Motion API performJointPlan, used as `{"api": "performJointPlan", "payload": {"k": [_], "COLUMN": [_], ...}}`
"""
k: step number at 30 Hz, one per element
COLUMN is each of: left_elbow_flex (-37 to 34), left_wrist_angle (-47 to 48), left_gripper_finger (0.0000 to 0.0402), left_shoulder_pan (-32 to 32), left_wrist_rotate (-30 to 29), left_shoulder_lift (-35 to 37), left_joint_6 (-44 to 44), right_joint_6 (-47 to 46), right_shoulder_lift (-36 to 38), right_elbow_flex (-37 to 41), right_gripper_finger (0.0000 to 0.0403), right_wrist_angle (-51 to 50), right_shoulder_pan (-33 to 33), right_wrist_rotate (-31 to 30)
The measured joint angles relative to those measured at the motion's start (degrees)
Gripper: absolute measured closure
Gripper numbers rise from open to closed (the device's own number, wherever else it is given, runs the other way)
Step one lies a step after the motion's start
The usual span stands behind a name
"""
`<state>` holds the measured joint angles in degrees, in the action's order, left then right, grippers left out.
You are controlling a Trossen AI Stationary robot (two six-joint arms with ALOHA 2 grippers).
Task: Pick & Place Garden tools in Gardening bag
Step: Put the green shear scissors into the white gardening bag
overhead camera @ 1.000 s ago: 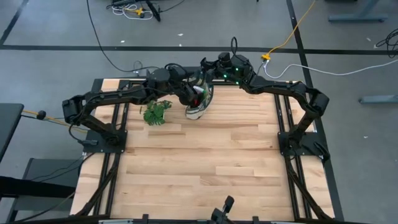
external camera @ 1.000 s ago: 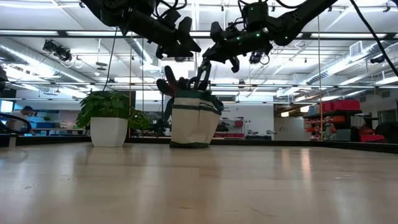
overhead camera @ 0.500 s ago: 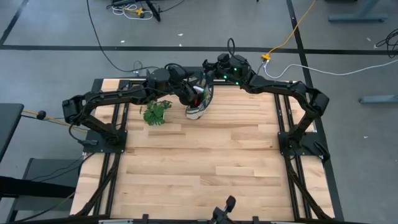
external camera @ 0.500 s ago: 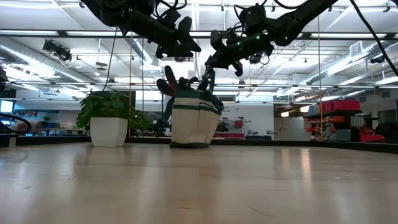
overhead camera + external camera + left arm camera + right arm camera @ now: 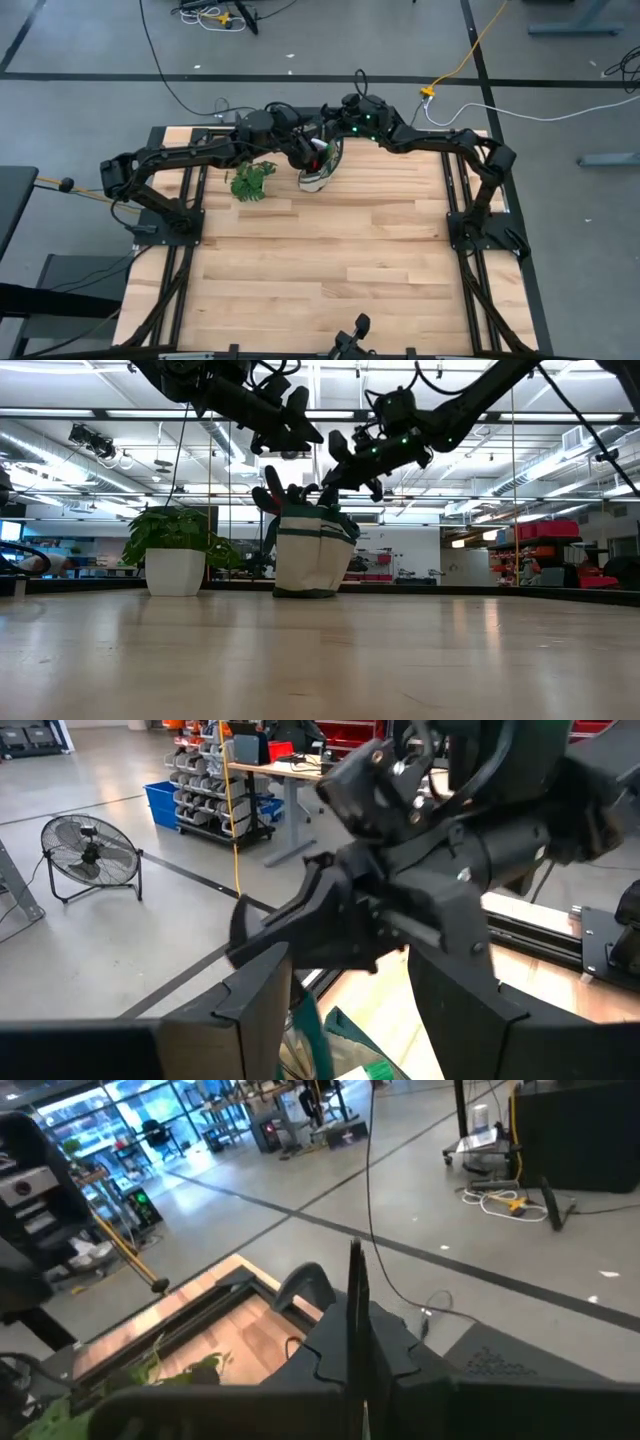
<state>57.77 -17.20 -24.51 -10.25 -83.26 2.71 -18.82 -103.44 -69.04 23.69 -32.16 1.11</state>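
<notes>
The right gripper [image 5: 330, 472] was seen with its fingers pressed together, holding the bag's dark green handle, poised just above the rim of the gardening bag [image 5: 312, 550]. The left gripper [image 5: 345, 985] was held spread over the same bag, at the far edge of the table [image 5: 330, 270]. A red-and-black glove [image 5: 319, 146] was lodged in the bag's mouth. The packing step was judged nearly finished; clearing both arms upward would be called for next. A plant sprig [image 5: 250, 182] lay beside the bag.
</notes>
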Motion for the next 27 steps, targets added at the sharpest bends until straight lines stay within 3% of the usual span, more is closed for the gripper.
{"api": "performJointPlan", "payload": {"k": [27], "left_elbow_flex": [-0.01], "left_wrist_angle": [0.4], "left_gripper_finger": [0.0193], "left_shoulder_pan": [0.01], "left_wrist_rotate": [0.0], "left_shoulder_lift": [-0.04], "left_joint_6": [-0.33], "right_joint_6": [-0.01], "right_shoulder_lift": [-7.95], "right_elbow_flex": [0.0], "right_gripper_finger": [0.0401], "right_wrist_angle": [3.3], "right_shoulder_pan": [2.82], "right_wrist_rotate": [0.8]}}
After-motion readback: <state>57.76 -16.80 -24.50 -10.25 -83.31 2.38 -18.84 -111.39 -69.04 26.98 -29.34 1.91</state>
